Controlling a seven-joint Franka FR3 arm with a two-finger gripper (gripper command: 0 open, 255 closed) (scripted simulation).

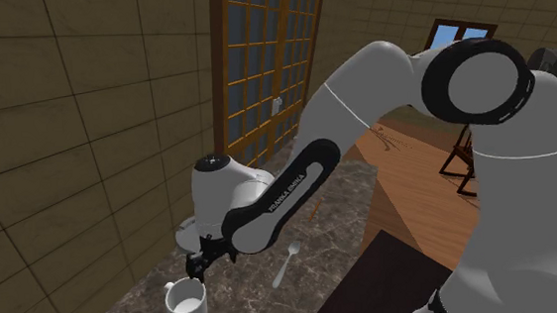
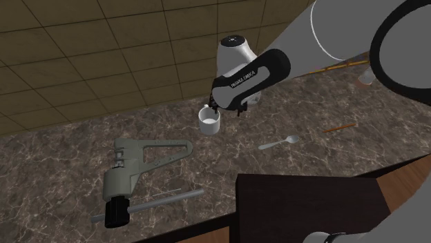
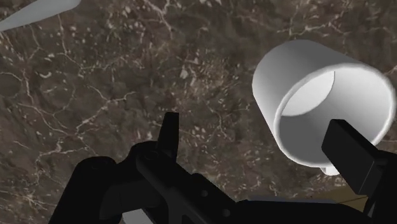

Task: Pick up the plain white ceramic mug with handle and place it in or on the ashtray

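Observation:
A plain white mug [image 1: 186,307] stands upright on the dark marble counter [image 1: 256,301], its opening facing up. My black gripper [image 1: 197,268] hangs just above and beside its rim. From the second exterior view, the gripper [image 2: 221,108] sits at the mug's [image 2: 209,121] upper right edge. In the wrist view the fingers stand wide apart, so the gripper [image 3: 261,147] is open and holds nothing. One finger [image 3: 355,156] overlaps the rim of the mug [image 3: 305,83]; the other finger [image 3: 168,135] is over bare counter. Most of the mug lies outside the gap.
A pale spoon [image 2: 280,143] lies on the counter to the second exterior view's right of the mug. A large grey metal tool [image 2: 141,169] lies toward the left front. An orange stick [image 2: 340,127] lies farther right. A tiled wall [image 2: 103,62] backs the counter.

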